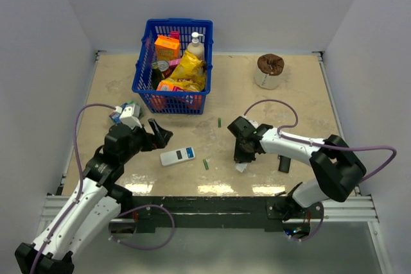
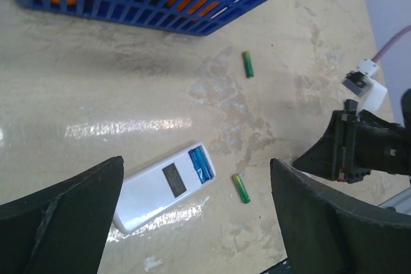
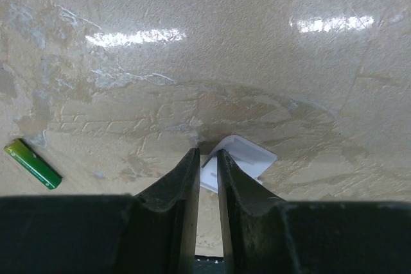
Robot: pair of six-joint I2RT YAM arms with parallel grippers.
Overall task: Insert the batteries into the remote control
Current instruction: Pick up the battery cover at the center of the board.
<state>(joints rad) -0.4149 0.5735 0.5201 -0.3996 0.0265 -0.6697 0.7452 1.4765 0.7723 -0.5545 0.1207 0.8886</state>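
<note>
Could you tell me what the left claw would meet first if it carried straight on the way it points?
Probably the white remote, which lies on the table straight ahead of the open left claw, though depth is hard to judge.

tabletop (image 2: 96,94): beige stone-look, mottled, glossy with glare streaks and dull worn patches | remote control (image 2: 144,200): smooth white plastic, slight sheen | batteries (image 2: 241,188): shiny green wrap | basket (image 1: 178,22): blue moulded plastic | right gripper (image 3: 207,158): matt black, finely grained
</note>
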